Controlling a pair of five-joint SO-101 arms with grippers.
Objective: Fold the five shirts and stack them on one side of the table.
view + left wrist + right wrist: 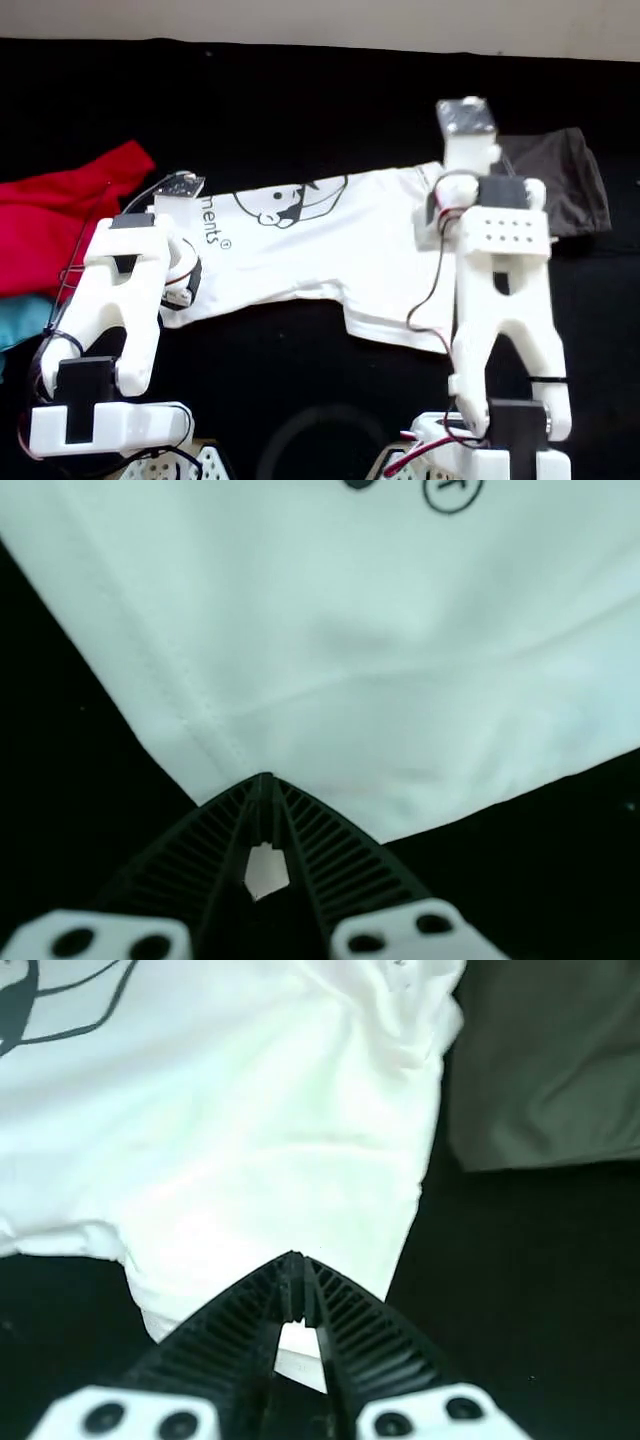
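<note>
The left end effector (262, 788) is clamped on the white shirt (320, 250), its fingers pressed together with a sliver of cloth showing between them. It grips a corner where a stitched edge meets the shirt's border, probably because a corner gives the surest hold for drawing the cloth taut. On the outer side of that arm, a red shirt (60, 215) lies crumpled at the tabletop's (300, 100) left edge over a teal shirt (20, 320). Both appear unfolded and parked out of the working area.

The white shirt lies spread across the middle of the tabletop, print facing up, beneath the two arms. Its near edge is uneven and a flap hangs toward the arm bases. Holding the left end looks meant to flatten it or lift it into a fold.

The right end effector (296, 1265) is closed but empty above the shirt near its right end. Just beyond lies a dark shirt (560, 180), compact and seemingly folded, probably the start of the stack.
</note>
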